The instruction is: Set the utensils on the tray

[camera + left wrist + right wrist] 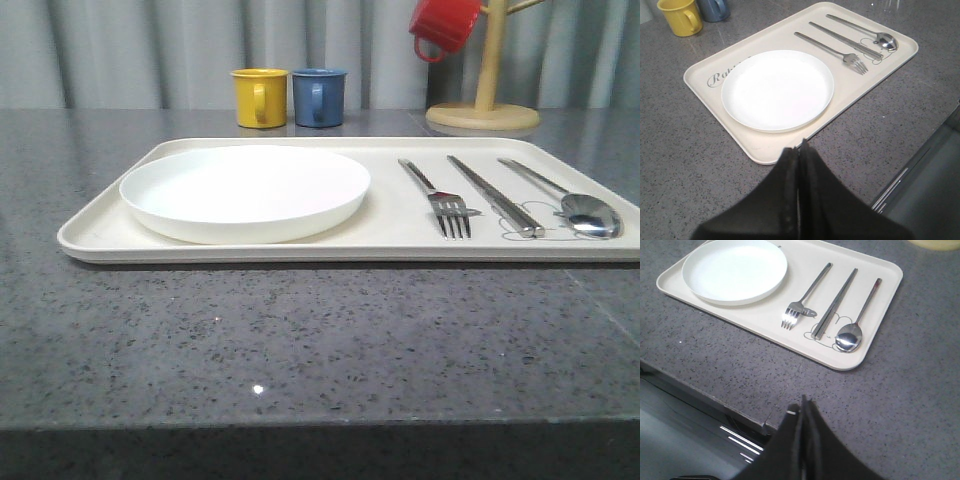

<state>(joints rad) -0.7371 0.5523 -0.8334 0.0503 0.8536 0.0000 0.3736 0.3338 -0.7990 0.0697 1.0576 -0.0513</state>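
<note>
The cream tray [400,235] [765,150] [875,285] lies on the grey counter. On its left half rests the round white plate [245,190] [777,90] [735,270]. To the right lie the silver fork [440,198] [832,51] [802,302], the slim knife-like piece [495,195] [845,40] [836,301] and the spoon [570,200] [865,31] [857,320], side by side. My left gripper [799,150] is shut and empty in the air short of the tray. My right gripper [802,407] is shut and empty over bare counter, short of the tray.
A yellow mug [260,97] [681,16] and a blue mug [319,96] [715,8] stand behind the tray. A red mug [445,25] hangs on a wooden mug tree [485,100] at the back right. The counter's front edge [715,400] lies beside my right gripper.
</note>
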